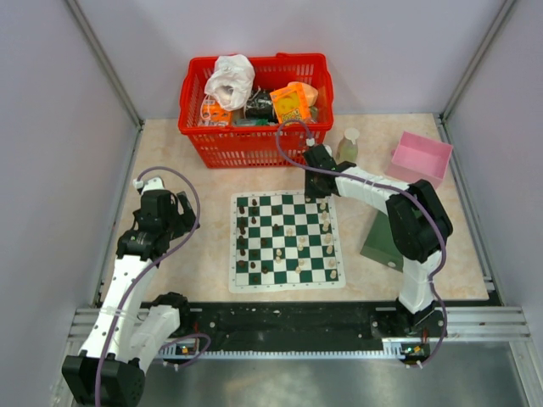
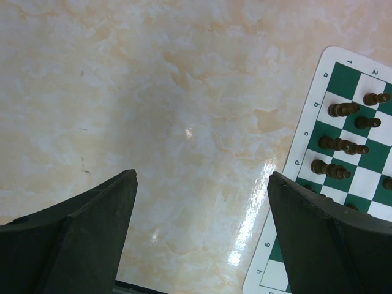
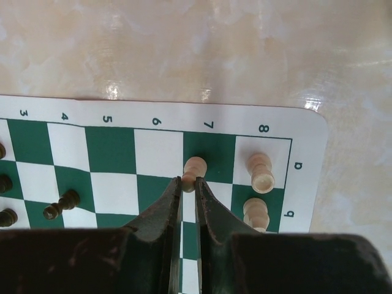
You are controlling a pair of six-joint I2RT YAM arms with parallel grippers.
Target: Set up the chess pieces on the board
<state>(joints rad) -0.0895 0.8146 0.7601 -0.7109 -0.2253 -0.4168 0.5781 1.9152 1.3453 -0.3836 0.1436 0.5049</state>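
Note:
The green and white board (image 1: 287,241) lies mid-table with dark brown pieces (image 1: 243,229) on its left columns and cream pieces (image 1: 327,227) on its right. My right gripper (image 3: 188,181) is shut on a cream pawn (image 3: 195,168) over the board's far right corner (image 1: 322,197), above square a7. Two cream pieces (image 3: 261,172) stand next to it on column 8. My left gripper (image 2: 202,184) is open and empty over bare table, left of the board (image 2: 343,177); dark pieces (image 2: 343,109) show at its right.
A red basket (image 1: 254,108) of packets stands at the back. A small bottle (image 1: 348,144) and a pink tray (image 1: 421,156) sit at the back right. A dark green box (image 1: 383,242) lies right of the board under the right arm.

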